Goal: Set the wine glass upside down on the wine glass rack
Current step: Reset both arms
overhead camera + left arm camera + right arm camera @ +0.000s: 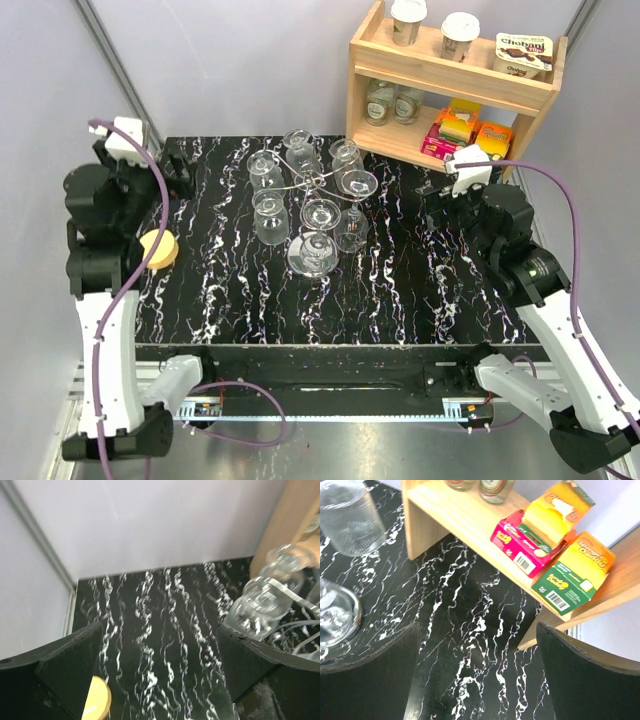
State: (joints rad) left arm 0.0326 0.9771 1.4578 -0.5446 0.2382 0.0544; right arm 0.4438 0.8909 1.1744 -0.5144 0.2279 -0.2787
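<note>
As wine glass [313,252] hangs on rack [306,180]: bowl down, stem vertical.

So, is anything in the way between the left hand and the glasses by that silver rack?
Nothing visible is. The left hand is open and empty, and only bare table lies between it and the glasses around the rack. The yellow disc sits off that line, back by the arm.

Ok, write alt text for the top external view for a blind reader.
Clear wine glasses cluster around a silver wire rack on a black marbled table. The left gripper and right gripper flank it, holding nothing; a wooden shelf stands at the far right.
</note>
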